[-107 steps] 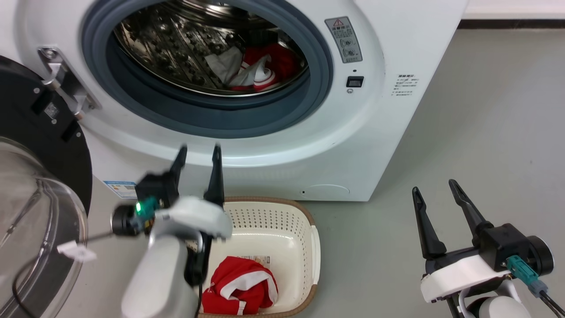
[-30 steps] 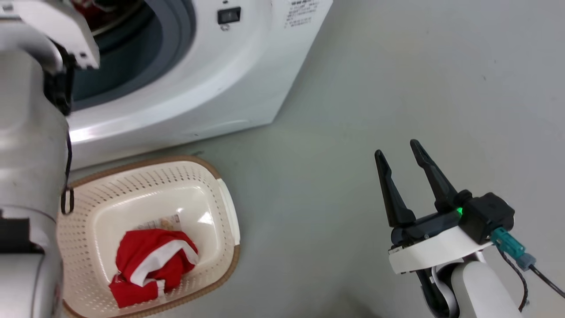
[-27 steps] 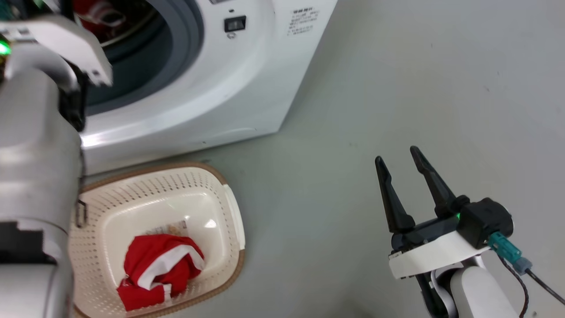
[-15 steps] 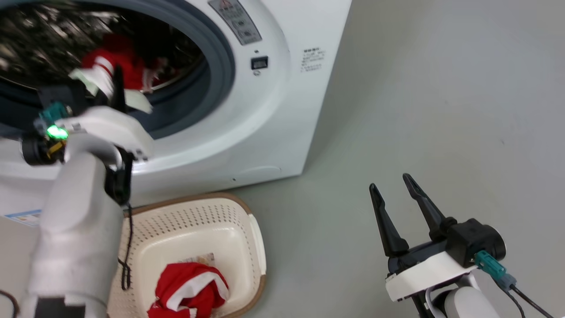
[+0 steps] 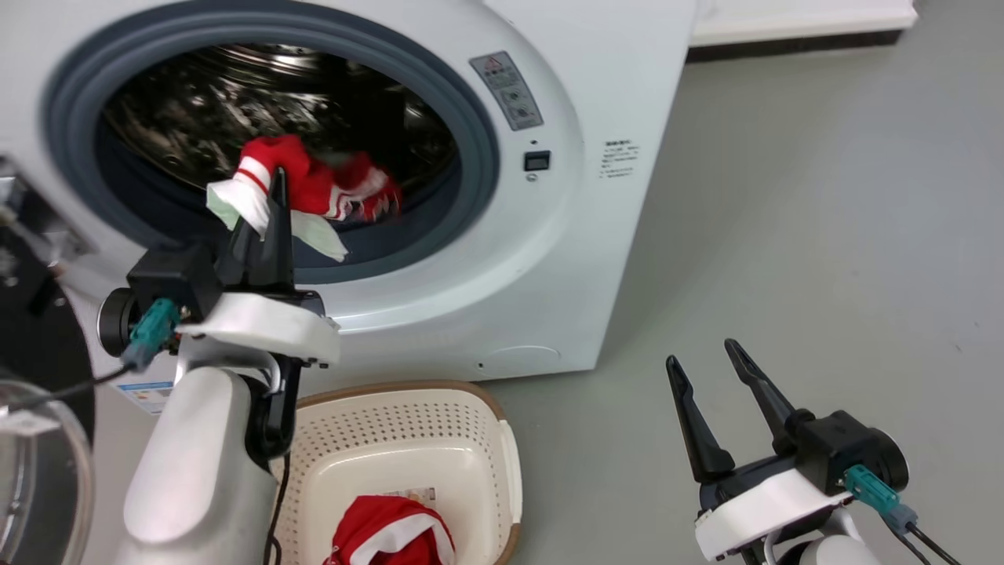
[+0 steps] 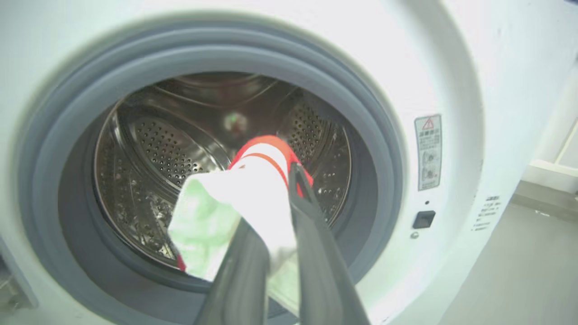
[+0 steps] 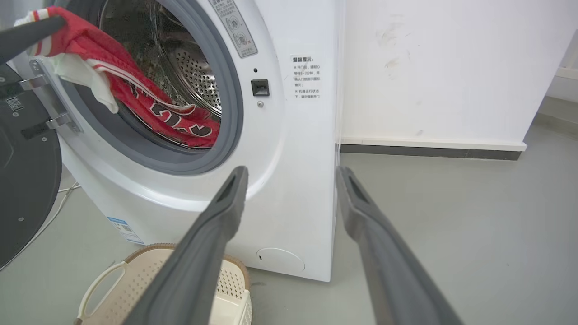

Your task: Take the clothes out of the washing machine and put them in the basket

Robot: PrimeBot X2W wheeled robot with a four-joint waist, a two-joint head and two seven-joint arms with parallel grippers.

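at the far left of the head view, the open door (image 5: 39, 353) of the washing machine (image 5: 612, 275) stands beside the left arm. just right of it the left gripper (image 5: 263, 205) is closed narrow on the white-lined end of a red garment (image 5: 321, 184), held up at the mouth of the drum (image 5: 188, 110). the left wrist view shows that cloth bunched between the two fingers (image 6: 316, 243). the rest of the garment trails off to the right and, in the right wrist view, sags across the lower part of the grey rubber ring (image 5: 478, 157), so it is not yet free of the machine. below, the basket (image 5: 408, 424) sits on the floor (image 5: 823, 235) close to the machine's front, with a second garment (image 5: 392, 537) already in it. well to the right the right gripper (image 5: 700, 353) hangs above the floor, fingers spread wide, holding nothing.

the hold looks to be on a thin edge of lining only. drag from the tail over the ring's lip could pull the cloth out of the fingers, dropping it back into the drum or onto the floor. the tail could also catch in the ring's fold if it is drawn out too low. the basket lies below and a little right of the grip, with the forearm over its left rim. a release made too soon could leave the long garment draped over the rim, and a descending arm might nudge the light basket aside.
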